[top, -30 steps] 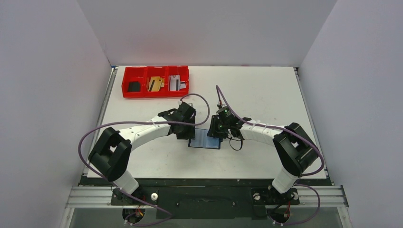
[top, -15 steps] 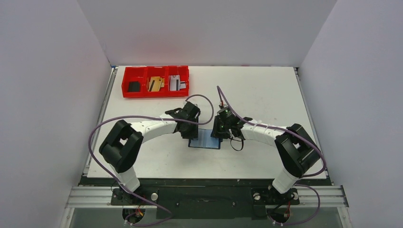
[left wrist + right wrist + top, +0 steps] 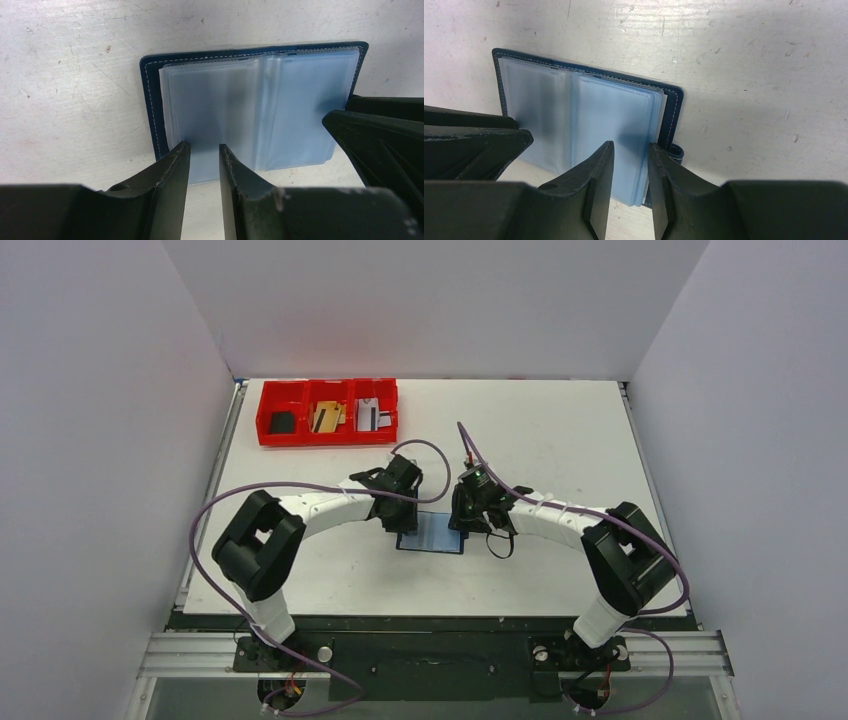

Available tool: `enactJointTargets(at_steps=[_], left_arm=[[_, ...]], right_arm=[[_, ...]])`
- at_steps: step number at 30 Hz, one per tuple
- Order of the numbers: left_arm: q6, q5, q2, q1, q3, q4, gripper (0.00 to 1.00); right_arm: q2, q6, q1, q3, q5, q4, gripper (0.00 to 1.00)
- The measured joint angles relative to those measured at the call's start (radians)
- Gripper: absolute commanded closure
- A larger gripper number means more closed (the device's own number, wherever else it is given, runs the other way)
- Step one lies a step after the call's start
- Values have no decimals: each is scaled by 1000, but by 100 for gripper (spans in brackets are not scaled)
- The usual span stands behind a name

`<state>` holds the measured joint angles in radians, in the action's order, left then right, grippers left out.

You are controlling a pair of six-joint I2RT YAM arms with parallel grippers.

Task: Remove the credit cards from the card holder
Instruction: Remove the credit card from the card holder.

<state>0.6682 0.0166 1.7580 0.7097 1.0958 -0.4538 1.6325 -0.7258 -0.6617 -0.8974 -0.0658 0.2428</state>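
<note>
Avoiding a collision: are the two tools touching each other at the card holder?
Apart. The left wrist view shows card holder sleeve between left tool and right tool.

One open navy-blue stitched bifold card holder (image 3: 431,534); one red plastic three-compartment tray (image 3: 300,438); seemingly three thin flat rectangular cards: black card (image 3: 283,422), tan-gold card (image 3: 325,417), silvery-grey card (image 3: 371,416).

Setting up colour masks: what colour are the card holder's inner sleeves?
The inner sleeves are translucent pale blue; clearest in the left wrist view.
</note>
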Motion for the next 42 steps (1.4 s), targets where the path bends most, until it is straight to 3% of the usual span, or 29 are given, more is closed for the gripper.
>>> enactJointTargets(at_steps=[27,42], left_arm=[[31,-122,80,17,35,102,78],[35,-222,98,18,44,128,80]], right_arm=[[47,1,1,-10,3,-27,76],[45,3,89,6,-126,-67,77]])
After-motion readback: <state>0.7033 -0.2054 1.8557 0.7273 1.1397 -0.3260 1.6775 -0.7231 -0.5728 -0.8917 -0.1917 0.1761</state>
